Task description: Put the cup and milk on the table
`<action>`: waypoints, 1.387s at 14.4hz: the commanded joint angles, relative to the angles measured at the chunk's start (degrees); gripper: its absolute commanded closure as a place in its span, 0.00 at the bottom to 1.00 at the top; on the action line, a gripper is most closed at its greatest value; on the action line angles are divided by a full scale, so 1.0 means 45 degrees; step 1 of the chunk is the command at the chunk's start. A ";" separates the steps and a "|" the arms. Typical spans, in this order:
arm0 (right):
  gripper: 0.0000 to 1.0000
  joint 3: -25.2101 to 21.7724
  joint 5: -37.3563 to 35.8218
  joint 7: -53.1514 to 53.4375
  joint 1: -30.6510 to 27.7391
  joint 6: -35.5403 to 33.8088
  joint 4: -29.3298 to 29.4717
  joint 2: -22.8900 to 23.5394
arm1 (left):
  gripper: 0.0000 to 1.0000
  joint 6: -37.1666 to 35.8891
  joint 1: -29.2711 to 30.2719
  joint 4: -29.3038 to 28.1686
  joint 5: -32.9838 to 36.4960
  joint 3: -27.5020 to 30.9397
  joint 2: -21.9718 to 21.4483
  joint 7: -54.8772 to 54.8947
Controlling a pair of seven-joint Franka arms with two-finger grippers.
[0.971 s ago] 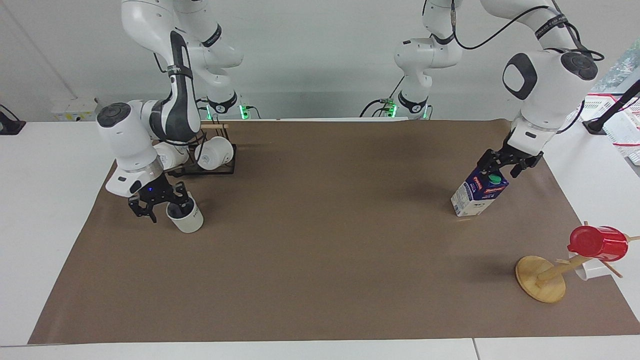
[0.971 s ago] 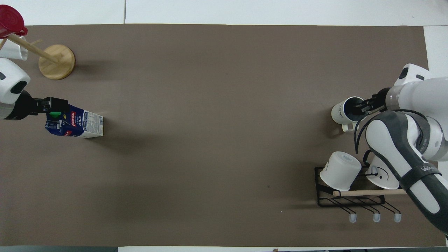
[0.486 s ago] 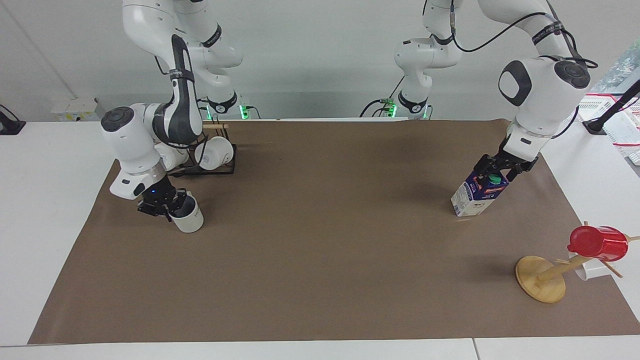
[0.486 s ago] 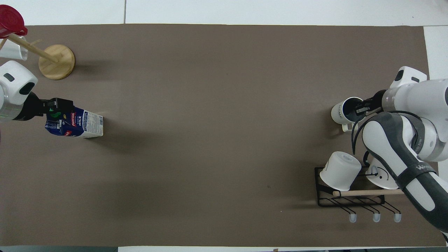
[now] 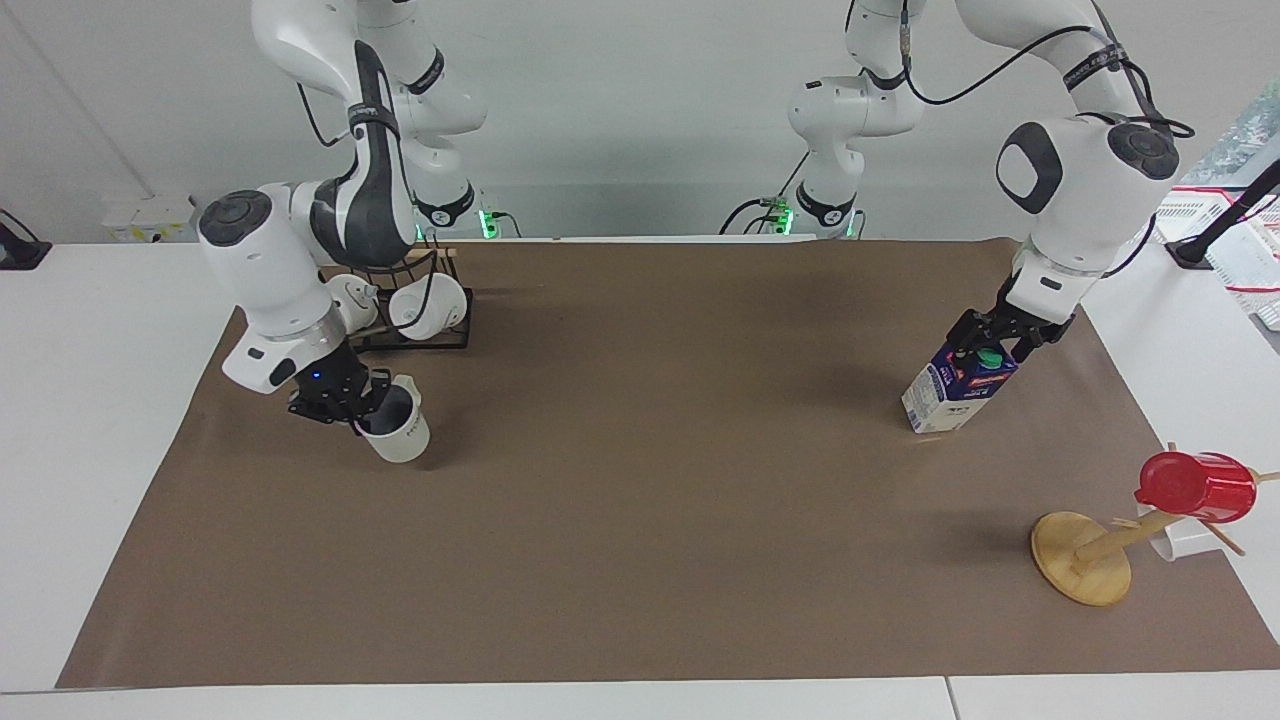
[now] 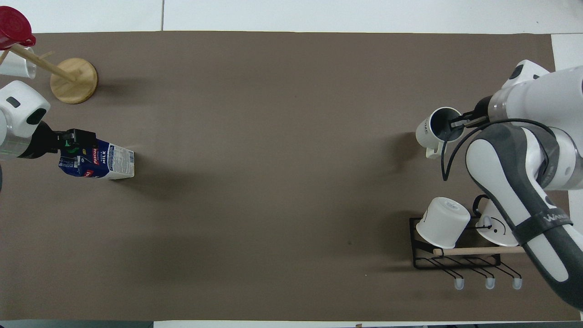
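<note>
The tabletop (image 5: 90, 420) carries a wide brown sheet (image 5: 640, 560). A black wire rack (image 6: 455, 259) with two rounder white mugs (image 6: 442, 222) sits at the right arm's end, near the robots. A wooden mug tree (image 5: 1082, 558) bearing a red cup (image 5: 1195, 487) stands at the left arm's end.

The milk (image 5: 955, 388) rests upright on the sheet; the left end effector (image 5: 992, 343) straddles its gabled top, fingers apart, contact apparently not firm.

The cup (image 5: 398, 428), tilted, is clamped at its rim by the right end effector (image 5: 352, 400), apparently just above the sheet.
</note>
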 commanded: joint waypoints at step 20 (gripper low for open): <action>1.00 0.0045 -0.1178 0.7881 0.4942 0.2808 -0.2014 0.0473 | 1.00 -0.3033 -0.2895 0.4108 0.0627 -0.0228 0.0551 -0.3979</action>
